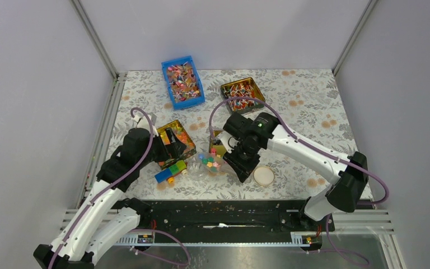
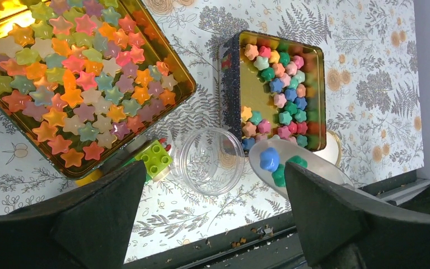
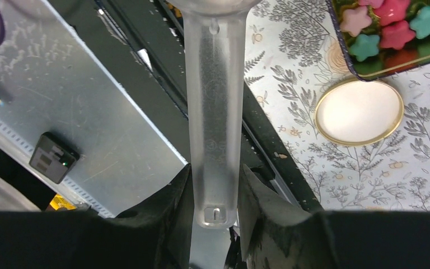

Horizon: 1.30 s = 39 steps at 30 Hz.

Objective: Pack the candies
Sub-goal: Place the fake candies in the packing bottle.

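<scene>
The candies (image 2: 283,92), small opaque pink, green, blue and orange pieces, fill a dark-walled tin (image 2: 228,84). In the top view the candies (image 1: 211,159) show between the two arms. My right gripper (image 3: 215,208) is shut on the handle of a frosted plastic spoon (image 3: 213,112). The spoon's bowl (image 2: 308,162) carries a blue candy (image 2: 269,158) and green ones beside a clear, empty round jar (image 2: 210,161). My left gripper (image 2: 215,221) stands wide open above the tin of star gummies, with nothing between its fingers and the jar just beyond them.
A gold tin (image 2: 187,84) of translucent star gummies lies at left, with toy bricks (image 1: 170,171) beside it. The jar's white lid (image 3: 359,110) rests near the front edge. A blue bin (image 1: 183,82) and a gold tin (image 1: 242,95) of wrapped sweets stand at the back.
</scene>
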Motion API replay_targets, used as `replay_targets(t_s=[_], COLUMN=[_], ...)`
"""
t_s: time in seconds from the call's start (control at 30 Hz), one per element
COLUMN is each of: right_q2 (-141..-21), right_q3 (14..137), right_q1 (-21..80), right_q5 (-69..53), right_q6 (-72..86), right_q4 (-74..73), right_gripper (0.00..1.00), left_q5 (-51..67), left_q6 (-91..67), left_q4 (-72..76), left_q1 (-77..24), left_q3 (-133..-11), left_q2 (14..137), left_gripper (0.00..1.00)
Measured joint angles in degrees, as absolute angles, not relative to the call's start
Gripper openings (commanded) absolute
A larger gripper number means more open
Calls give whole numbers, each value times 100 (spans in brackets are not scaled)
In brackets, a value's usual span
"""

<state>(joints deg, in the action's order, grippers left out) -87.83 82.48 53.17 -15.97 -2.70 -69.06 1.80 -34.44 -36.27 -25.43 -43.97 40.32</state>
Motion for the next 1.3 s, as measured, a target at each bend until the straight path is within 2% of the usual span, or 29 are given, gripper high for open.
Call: replay_targets(t_s=[0.63, 1.3], right_q2=[-9555, -10455], right_q3=[8713, 9489], right_q1=[5363, 5363], right_q5=[-2211, -2217], right_q6=[-301, -235], right_q4=[-7494, -7942], right_gripper=[0, 0], left_q5=[14, 3], left_q6=[-3503, -3564], left_q4=[-3638, -3680], left_q1=[-2532, -2532], left_q3=[-4397, -4364], left_q2=[4263, 4237], left_gripper=[99, 99])
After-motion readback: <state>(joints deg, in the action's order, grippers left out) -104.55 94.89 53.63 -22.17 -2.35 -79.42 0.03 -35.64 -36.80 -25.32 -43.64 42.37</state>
